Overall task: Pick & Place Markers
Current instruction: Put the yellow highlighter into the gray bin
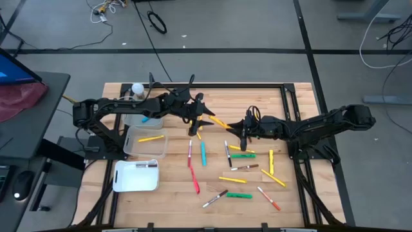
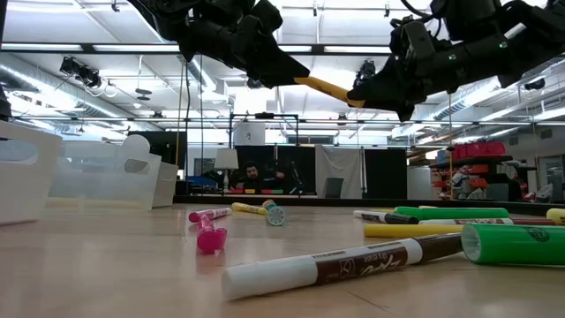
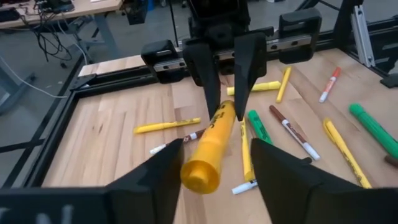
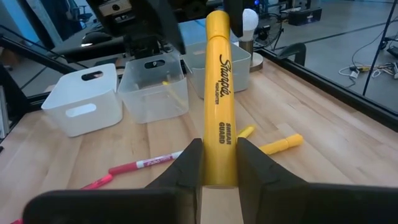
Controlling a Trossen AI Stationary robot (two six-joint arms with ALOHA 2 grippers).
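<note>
Mid-air handoff over the table's point(image 1: 257, 200) middle: my right gripper point(image 4: 219, 163) is pinching a yellow marker point(image 4: 219, 93) by one end, fingers pressed on both sides of the barrel. My left gripper point(image 3: 217, 177) sits at the marker's free end, fingers spread to either side of it; can't tell if they touch it. The marker hangs well above the wood, tilted, bridging both grippers in the low view. Other markers point(image 1: 239, 169) lie scattered flat on the table: green, yellow, red, light blue, brown-and-white. One yellow marker point(image 1: 151, 138) lies in the clear bin point(image 1: 132, 147), a brown one point(image 1: 147, 165) in the white tray point(image 1: 122, 183), a blue one point(image 1: 145, 119) in the far bin point(image 1: 132, 119).
</note>
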